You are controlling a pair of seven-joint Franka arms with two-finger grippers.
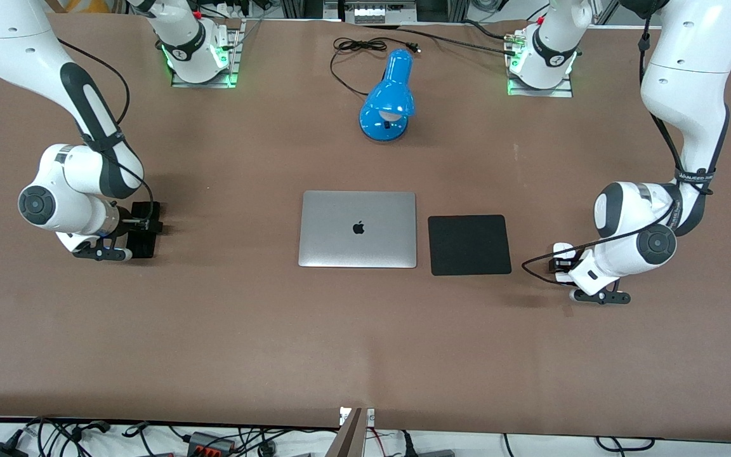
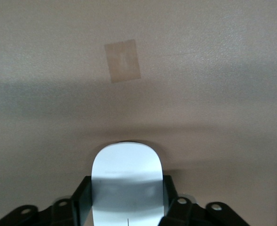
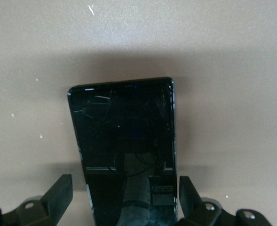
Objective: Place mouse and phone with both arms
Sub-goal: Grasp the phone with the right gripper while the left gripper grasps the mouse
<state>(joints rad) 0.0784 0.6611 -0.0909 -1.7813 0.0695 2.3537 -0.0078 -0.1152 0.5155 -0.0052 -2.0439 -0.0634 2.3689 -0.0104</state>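
The brown table [image 1: 365, 343] fills nearly the whole front view, and the two white arms come down from its top corners: the right arm [image 1: 80, 171] along the frame's left edge, the left arm [image 1: 664, 216] along the frame's right edge. At the centre of the frame lies a closed silver laptop [image 1: 358, 229], with a square black mat [image 1: 469, 245] just beside it toward the left arm's end of the table. A blue desk lamp [image 1: 389, 101] stands in the upper middle of the frame, its black cord [image 1: 356, 51] looping above it. The right gripper [image 1: 140, 230] sits low at the middle left of the frame, its jaws spread on either side of the black phone [image 3: 126, 150], which lies flat on the table; the right wrist view shows a gap between each finger [image 3: 58, 193] and the phone's edges. The left gripper [image 1: 562, 260] is low at the middle right of the frame, jaws pinching the white mouse [image 2: 126, 181] by its sides, close over the table near the mat.
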